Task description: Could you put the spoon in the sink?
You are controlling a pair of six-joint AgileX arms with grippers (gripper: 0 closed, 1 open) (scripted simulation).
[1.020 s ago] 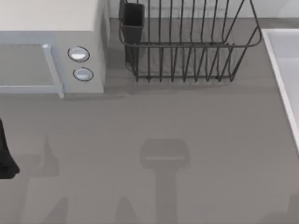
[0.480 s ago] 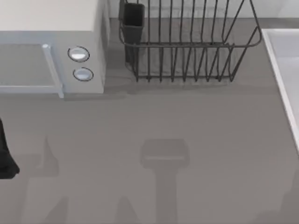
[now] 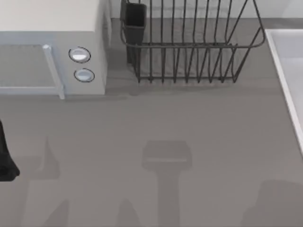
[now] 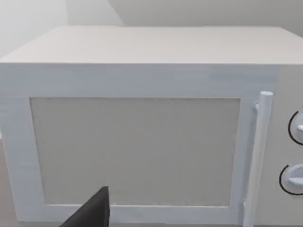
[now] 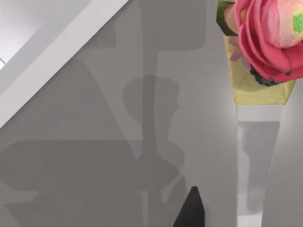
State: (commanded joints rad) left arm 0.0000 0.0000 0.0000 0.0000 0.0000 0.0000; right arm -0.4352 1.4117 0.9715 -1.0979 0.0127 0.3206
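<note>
The spoon is out of view. The sink (image 3: 288, 56), a pale grey-white basin with a lighter raised rim, lies along the table's right edge. Its rim (image 5: 57, 56) also crosses the right wrist view as a light diagonal band. A dark part of my left arm (image 3: 5, 158) sits parked at the table's left edge, in front of the microwave. A dark piece of my left gripper (image 4: 92, 213) faces the microwave door. A dark piece of my right gripper (image 5: 191, 210) hangs over the grey tabletop beside the sink rim.
A white microwave (image 3: 47, 52) with two round knobs stands at the back left. A dark wire dish rack (image 3: 189, 42) with a black cup holder stands at the back middle. A pink flower in a yellow pot (image 5: 265, 42) is near the right gripper.
A broad shadow has spread into the table's front right corner in the top view. The left arm has not moved.
</note>
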